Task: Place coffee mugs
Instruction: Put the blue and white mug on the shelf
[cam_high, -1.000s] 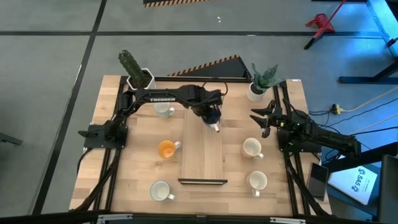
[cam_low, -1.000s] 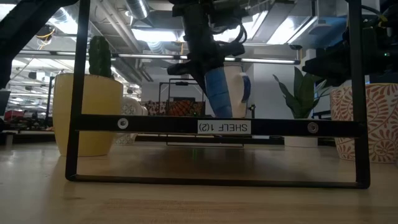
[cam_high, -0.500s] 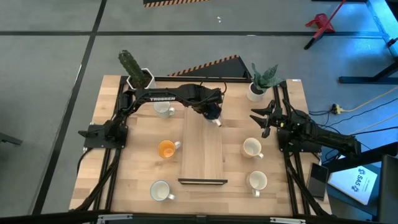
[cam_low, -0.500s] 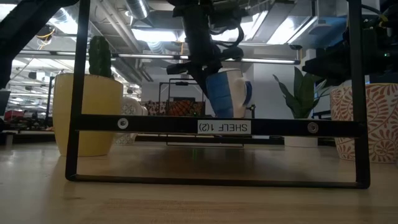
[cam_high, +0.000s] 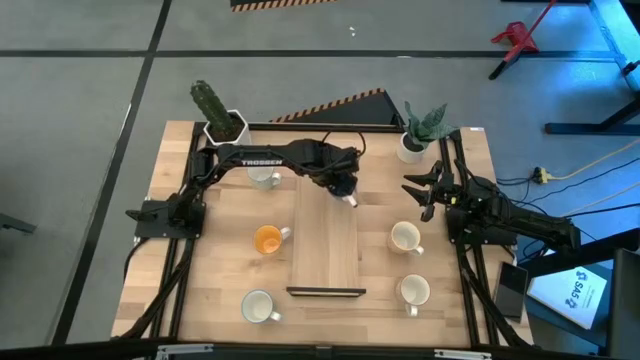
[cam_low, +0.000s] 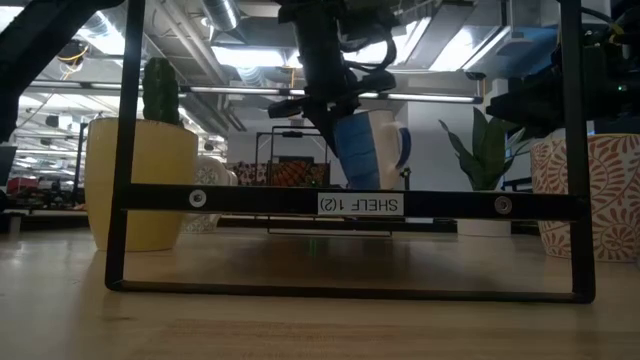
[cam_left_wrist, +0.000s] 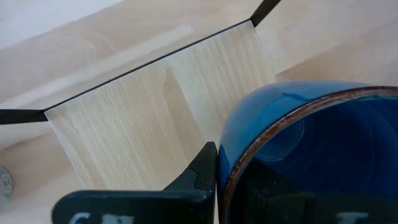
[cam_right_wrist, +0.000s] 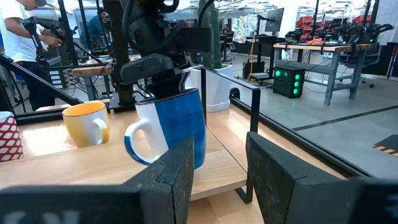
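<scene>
My left gripper (cam_high: 343, 186) hangs over the far end of the wooden shelf board (cam_high: 327, 250), shut on the blue mug (cam_right_wrist: 177, 127), which is tilted; its handle (cam_right_wrist: 139, 142) points toward the table's near side. The low view shows the blue mug (cam_low: 356, 150) under that gripper (cam_low: 325, 95). The orange mug (cam_high: 267, 239) and two white mugs (cam_high: 263, 177) (cam_high: 257, 306) stand on their bases left of the board, and two more white mugs (cam_high: 404, 237) (cam_high: 414, 290) right of it. My right gripper (cam_high: 425, 195) waits open at the table's right side. My left gripper holds the blue mug by its rim (cam_left_wrist: 231, 163), coming from above and pointing down. One finger (cam_left_wrist: 200, 177) lies against the outside of the wall; the other is inside the mug. The mug hangs tilted below the fingers; whether its base touches the board, I cannot tell.
The board sits on a black frame (cam_low: 350, 203) labelled as a shelf. A cactus pot (cam_high: 220, 122) and a leafy plant pot (cam_high: 412, 140) stand at the far corners. Bare board stretches toward the near edge. People stand in the room behind (cam_right_wrist: 18, 37).
My left gripper has held the blue mug nearly still above the board. The mug stays tilted in the hold, and in the low view its handle shows more to the side than before.
</scene>
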